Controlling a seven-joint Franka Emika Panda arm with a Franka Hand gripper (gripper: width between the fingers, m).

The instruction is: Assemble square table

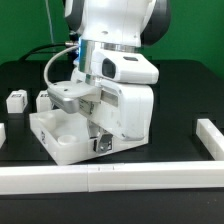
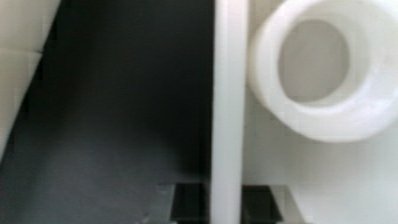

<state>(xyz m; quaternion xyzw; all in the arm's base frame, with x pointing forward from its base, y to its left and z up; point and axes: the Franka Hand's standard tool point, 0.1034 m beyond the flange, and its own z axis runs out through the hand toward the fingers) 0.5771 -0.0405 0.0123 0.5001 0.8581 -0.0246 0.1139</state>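
— Where's the square table top (image 1: 60, 135)?
— Lower centre of the exterior view, beneath the gripper (image 1: 97, 132). I can't tell whether it's clamped.
— The risk?
— A weak hold on the rim could let the top slip and knock the legs (image 1: 15, 100) at mid-left.

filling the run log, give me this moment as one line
arm: low at table top | gripper: astride rim wall, closure unclear | legs: two loose, exterior view's left

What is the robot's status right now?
Fingers down at square top's rim; grip unclear. Legs lie loose beside it. Arm hides part of the top.
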